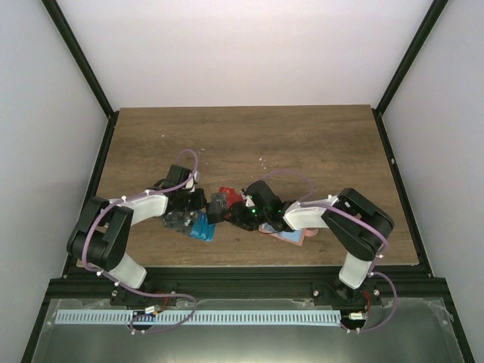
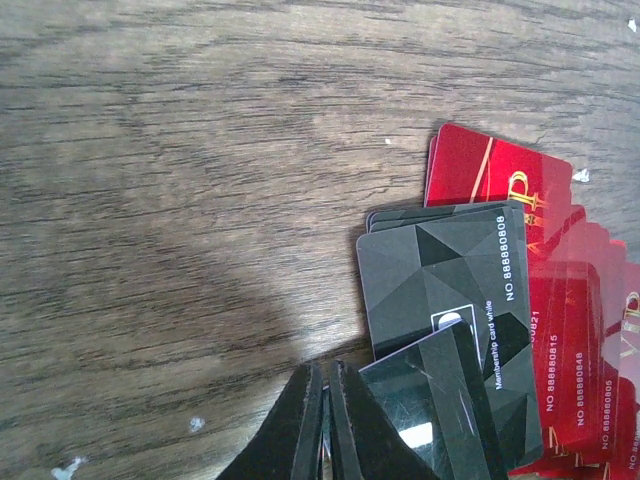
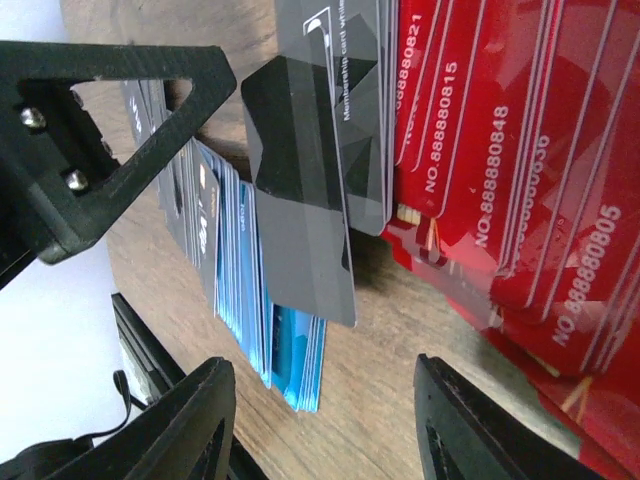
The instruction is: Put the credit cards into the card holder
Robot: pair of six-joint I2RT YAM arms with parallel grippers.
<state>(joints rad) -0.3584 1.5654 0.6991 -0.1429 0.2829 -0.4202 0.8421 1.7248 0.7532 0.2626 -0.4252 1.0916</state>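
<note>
The credit cards lie in a messy pile near the bottom middle of the top view, between the two grippers. The blue cards (image 1: 201, 227) are at the lower left of the pile. The red cards (image 1: 226, 193) are at the top, and a dark card (image 1: 218, 206) is in between.

In the left wrist view, the dark cards (image 2: 440, 280) lie flat on the tabletop (image 2: 180, 200) with their long side going up and down the picture. They lean a little to the left at the top. The red cards spread out like a fan on the right side, partly under the dark ones, and their long sides go up and down too. The left gripper (image 2: 325, 385) is at the bottom edge with its fingers pressed together. One shiny dark card (image 2: 445, 395) is tilted just to the right of the fingers. I cannot tell if a card is pinched between them.

In the right wrist view, the right gripper (image 3: 320, 370) has its fingers wide apart at the bottom, with nothing held between them. The cards are above it. The blue stack slants from upper left to lower right, and its low end points down into the gap between the fingers. The dark cards stand up and down in the middle, and the red ones fill the right side.

The pink card holder (image 1: 292, 237) lies on the tabletop under the right arm, to the lower right of the pile.
</note>
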